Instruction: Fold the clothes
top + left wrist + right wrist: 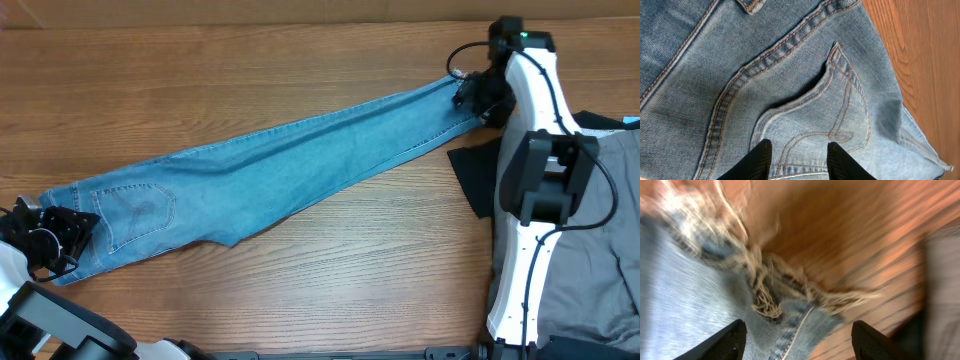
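Left gripper [798, 145] sits half-open over the back pocket [815, 115], gripping nothing; right gripper [797, 327] gapes empty at the frayed hem [765, 290]; jeans [280, 165] lie stretched across the table [350, 260], legs seemingly stacked, crosswise folds all to come

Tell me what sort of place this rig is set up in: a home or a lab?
Probably a lab or test bench, not a home: white robot arms stand at a wood-grain table, light-blue denim jeans are stretched across it, and a grey cloth and black cloth wait at one end.
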`<action>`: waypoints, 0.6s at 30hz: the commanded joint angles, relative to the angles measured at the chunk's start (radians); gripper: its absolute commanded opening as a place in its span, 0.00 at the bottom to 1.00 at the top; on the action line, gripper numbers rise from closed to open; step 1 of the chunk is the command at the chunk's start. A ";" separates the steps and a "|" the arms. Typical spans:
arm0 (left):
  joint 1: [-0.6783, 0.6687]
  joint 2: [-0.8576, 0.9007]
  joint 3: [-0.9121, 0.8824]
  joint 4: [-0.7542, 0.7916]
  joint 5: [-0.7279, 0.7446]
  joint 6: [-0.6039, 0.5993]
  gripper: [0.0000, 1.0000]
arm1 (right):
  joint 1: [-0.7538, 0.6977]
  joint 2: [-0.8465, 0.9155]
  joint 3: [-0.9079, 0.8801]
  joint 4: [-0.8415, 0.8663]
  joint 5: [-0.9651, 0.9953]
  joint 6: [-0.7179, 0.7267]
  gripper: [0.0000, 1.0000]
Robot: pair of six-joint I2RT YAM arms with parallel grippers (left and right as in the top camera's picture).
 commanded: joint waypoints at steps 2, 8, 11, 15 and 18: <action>-0.003 -0.021 0.016 0.002 0.011 0.045 0.40 | -0.056 -0.093 -0.003 0.019 -0.113 -0.118 0.60; -0.003 -0.021 0.016 0.008 0.012 0.045 0.41 | -0.076 -0.069 -0.012 0.056 -0.249 -0.167 0.44; -0.003 -0.021 0.016 0.009 0.012 0.045 0.41 | -0.071 -0.069 -0.020 0.061 -0.272 -0.187 0.40; -0.003 -0.021 0.016 0.008 0.015 0.045 0.42 | -0.057 -0.069 -0.058 0.079 -0.271 -0.183 0.40; -0.003 -0.021 0.016 0.008 0.015 0.045 0.42 | -0.052 -0.069 -0.089 0.106 -0.270 -0.179 0.40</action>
